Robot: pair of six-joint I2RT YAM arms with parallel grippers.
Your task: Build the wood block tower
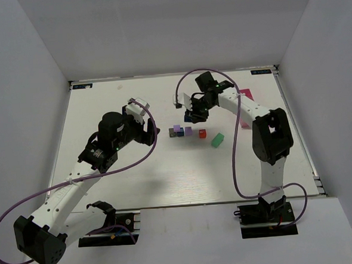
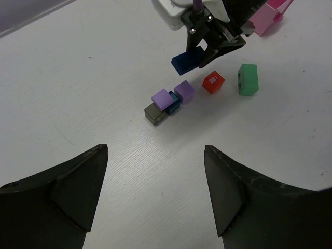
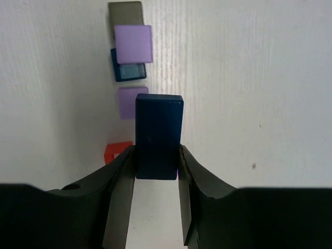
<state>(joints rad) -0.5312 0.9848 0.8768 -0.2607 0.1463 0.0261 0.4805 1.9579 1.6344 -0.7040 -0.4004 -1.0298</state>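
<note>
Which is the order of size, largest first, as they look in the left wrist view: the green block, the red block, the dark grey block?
1. Green block, clearly the largest.
2. Red block and dark grey block look about alike, so I do not rank them.

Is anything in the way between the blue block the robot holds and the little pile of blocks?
Nothing visible. The right gripper holds the dark blue block up beside the block cluster, with only open space between them.
</note>
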